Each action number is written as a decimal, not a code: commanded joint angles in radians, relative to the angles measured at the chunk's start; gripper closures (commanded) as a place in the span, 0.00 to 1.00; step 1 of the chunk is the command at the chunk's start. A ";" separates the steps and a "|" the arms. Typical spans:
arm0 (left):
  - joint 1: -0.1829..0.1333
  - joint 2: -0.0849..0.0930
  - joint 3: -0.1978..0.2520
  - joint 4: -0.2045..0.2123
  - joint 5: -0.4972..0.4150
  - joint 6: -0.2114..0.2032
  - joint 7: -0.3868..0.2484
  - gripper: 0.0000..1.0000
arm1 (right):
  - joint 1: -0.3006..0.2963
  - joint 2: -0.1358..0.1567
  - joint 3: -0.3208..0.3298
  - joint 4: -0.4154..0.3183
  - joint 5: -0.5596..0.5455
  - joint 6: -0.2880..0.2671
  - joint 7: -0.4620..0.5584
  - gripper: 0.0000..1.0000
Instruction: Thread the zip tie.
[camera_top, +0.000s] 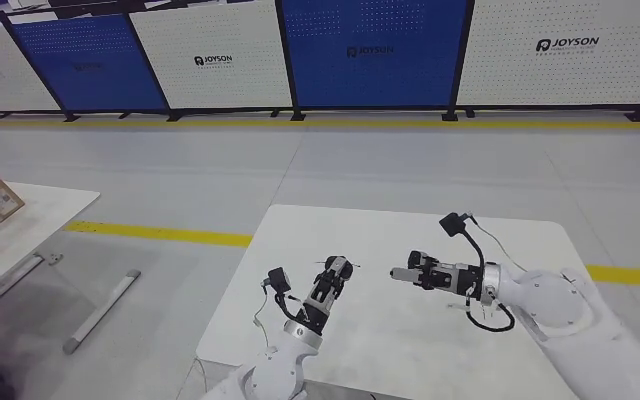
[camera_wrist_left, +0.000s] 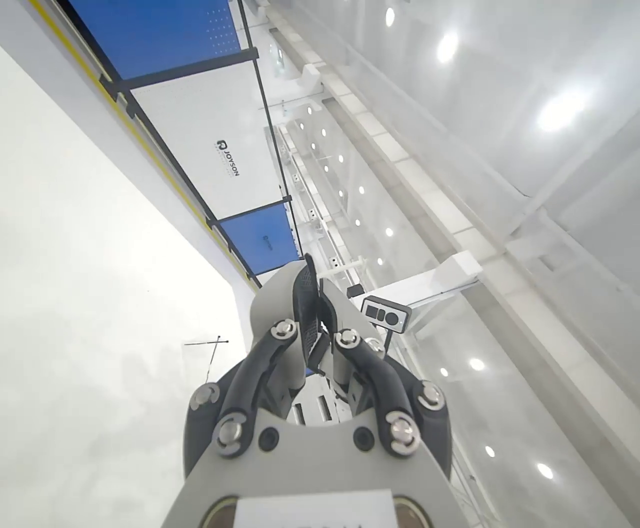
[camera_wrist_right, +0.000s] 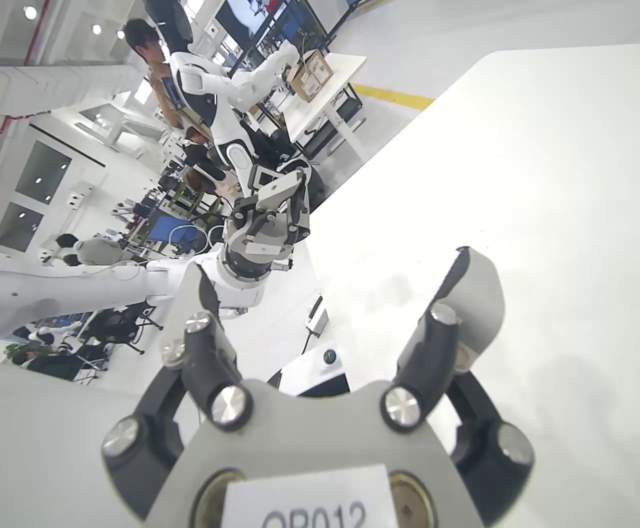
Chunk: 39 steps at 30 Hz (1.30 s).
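Pincers hang above the white surface (camera_top: 420, 340), left pincer (camera_top: 339, 265) at nine o'clock of right pincer (camera_top: 398, 273). Left wrist view: fingers (camera_wrist_left: 307, 295) together, thin zip tie (camera_wrist_left: 206, 345) alongside, hold unclear. Right wrist view: fingers (camera_wrist_right: 475, 285) apart. The tie is likely light and springy; pinch it near the tail.

Overhead camera looks down; wrist views share table (camera_top: 400, 330)

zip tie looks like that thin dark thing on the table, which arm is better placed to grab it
Left, probably: the zip tie lies close beside the left gripper, though that gripper is shut and must open first. The right gripper is open but farther off.
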<state>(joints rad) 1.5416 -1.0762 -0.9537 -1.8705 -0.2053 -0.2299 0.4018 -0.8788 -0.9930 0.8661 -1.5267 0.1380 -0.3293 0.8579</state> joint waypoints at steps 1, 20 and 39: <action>0.000 0.000 0.000 0.000 0.000 0.000 0.000 1.00 | 0.000 0.000 0.000 0.000 0.000 0.000 0.000 0.00; -0.110 -0.059 0.104 0.217 0.479 -0.110 0.273 1.00 | 0.065 -0.078 -0.034 0.271 0.443 -0.011 0.292 0.00; -0.121 -0.074 0.104 0.238 0.533 -0.085 0.254 1.00 | 0.061 -0.105 -0.053 0.301 0.655 0.044 0.420 0.00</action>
<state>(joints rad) 1.4205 -1.1505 -0.8499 -1.6323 0.3285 -0.3143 0.6559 -0.8171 -1.0984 0.8122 -1.2240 0.7990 -0.2838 1.2800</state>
